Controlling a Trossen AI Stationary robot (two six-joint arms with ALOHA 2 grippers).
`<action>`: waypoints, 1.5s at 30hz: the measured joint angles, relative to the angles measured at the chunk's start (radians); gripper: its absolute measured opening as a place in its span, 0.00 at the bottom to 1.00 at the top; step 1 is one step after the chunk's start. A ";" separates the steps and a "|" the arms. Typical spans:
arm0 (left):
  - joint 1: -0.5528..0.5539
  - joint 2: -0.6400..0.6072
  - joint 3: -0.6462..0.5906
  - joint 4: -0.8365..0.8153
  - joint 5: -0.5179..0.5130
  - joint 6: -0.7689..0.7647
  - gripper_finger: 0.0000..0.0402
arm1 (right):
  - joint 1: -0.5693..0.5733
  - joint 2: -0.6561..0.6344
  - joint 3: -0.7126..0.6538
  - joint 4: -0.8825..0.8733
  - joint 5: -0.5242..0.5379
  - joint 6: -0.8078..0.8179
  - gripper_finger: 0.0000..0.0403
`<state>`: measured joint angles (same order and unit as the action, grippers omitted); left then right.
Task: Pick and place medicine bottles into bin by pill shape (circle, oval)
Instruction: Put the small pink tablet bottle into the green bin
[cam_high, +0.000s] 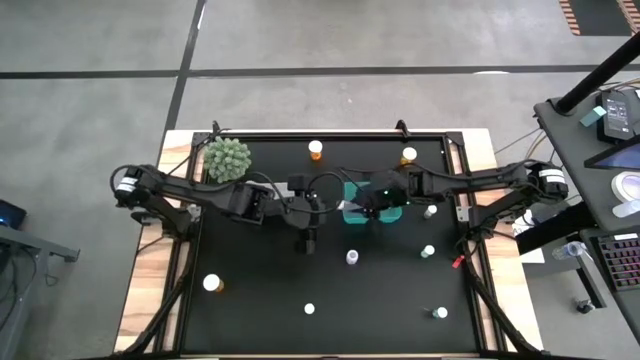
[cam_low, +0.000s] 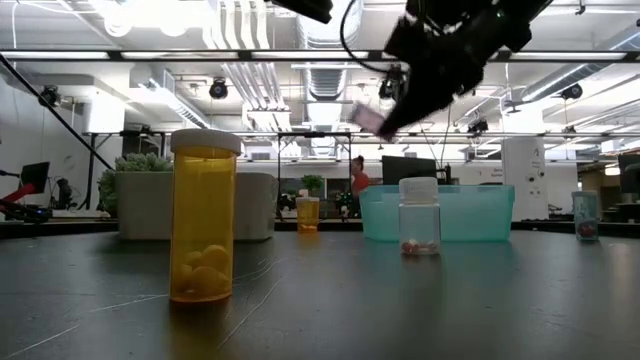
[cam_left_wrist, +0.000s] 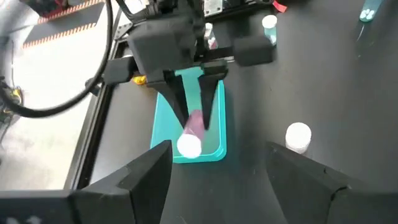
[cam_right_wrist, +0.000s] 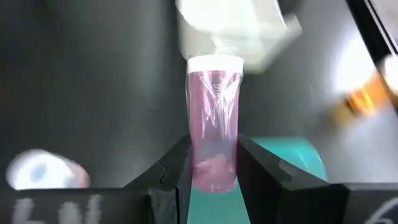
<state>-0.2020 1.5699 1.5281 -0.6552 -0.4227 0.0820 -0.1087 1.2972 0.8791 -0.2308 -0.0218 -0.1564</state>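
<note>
My right gripper (cam_high: 372, 203) hangs over the teal bin (cam_high: 352, 214) and is shut on a slim clear bottle with a white cap (cam_right_wrist: 214, 118). The bottle also shows in the left wrist view (cam_left_wrist: 191, 132) and the low view (cam_low: 368, 117). My left gripper (cam_high: 308, 243) is open and empty, left of the teal bin; its fingers frame the left wrist view (cam_left_wrist: 224, 180). Loose bottles stand upright on the black mat: amber ones (cam_high: 316, 150) (cam_high: 409, 155) (cam_high: 212, 284) and slim ones (cam_high: 352, 257) (cam_high: 428, 252) (cam_high: 431, 211). A pale bin (cam_low: 250, 205) stands at the back in the low view. My right gripper pinches the bottle's body near its bottom end (cam_right_wrist: 214, 168) between its two fingers. The bottle lies at an angle to the fingers, its cap end (cam_right_wrist: 214, 65) sticking out past the fingertips. The fingers slant down; the bottle is tilted, cap highest (cam_left_wrist: 188, 146), clear above the teal bin.
A spiky green plant (cam_high: 228, 158) stands at the far left of the mat. Two more slim bottles (cam_high: 309, 309) (cam_high: 440, 313) stand near the near edge. A raised frame (cam_high: 330, 133) borders the mat. A desk with devices (cam_high: 610, 120) is at the right.
</note>
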 joint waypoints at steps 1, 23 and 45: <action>0.000 -0.002 0.000 0.001 -0.003 0.004 0.59 | -0.008 0.000 0.000 -0.040 0.024 0.008 0.25; -0.015 0.002 -0.056 -0.021 -0.002 -0.075 0.58 | -0.237 0.019 0.000 -0.302 -0.004 -0.026 0.25; -0.042 -0.014 -0.065 -0.019 -0.002 -0.104 0.58 | -0.237 0.389 0.244 -0.351 -0.006 -0.160 0.25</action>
<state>-0.2439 1.5558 1.4631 -0.6746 -0.4251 -0.0223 -0.3454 1.6860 1.1232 -0.5813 -0.0273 -0.3160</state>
